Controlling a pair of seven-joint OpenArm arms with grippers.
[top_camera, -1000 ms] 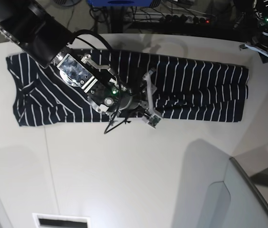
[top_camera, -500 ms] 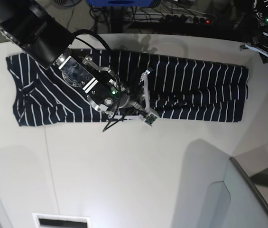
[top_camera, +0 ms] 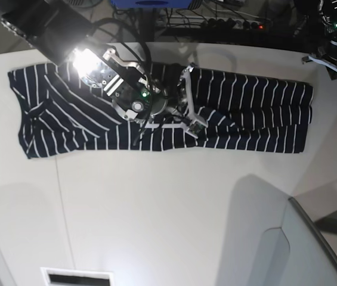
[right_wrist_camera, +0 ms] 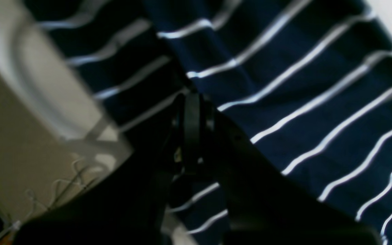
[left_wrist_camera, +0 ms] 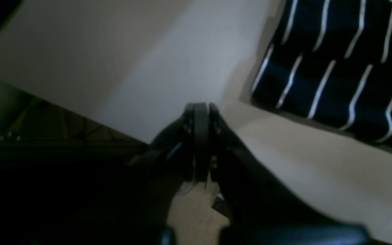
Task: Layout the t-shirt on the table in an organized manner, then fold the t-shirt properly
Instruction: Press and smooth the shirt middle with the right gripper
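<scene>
The navy, white-striped t-shirt (top_camera: 257,113) lies as a long band across the far part of the white table (top_camera: 156,208). My right gripper (top_camera: 191,119) rests on the middle of the shirt, where the cloth is bunched. In the right wrist view the right gripper (right_wrist_camera: 192,97) is shut, with a fold of the t-shirt (right_wrist_camera: 301,85) pinched at its tips. My left gripper (top_camera: 335,68) hangs at the table's far right corner, off the shirt. In the left wrist view the left gripper (left_wrist_camera: 201,106) is shut and holds nothing, and a corner of the t-shirt (left_wrist_camera: 345,68) lies beyond it.
A grey panel (top_camera: 311,250) rises at the near right. Cables and a power strip (top_camera: 240,24) lie behind the table's far edge. A thin dark seam (top_camera: 61,196) runs down the tabletop on the left. A white slotted piece (top_camera: 76,277) sits at the near edge.
My right gripper went from open to shut on the shirt's near hem and moved toward the far edge, pulling the cloth into a bunch. The left arm stayed still.
</scene>
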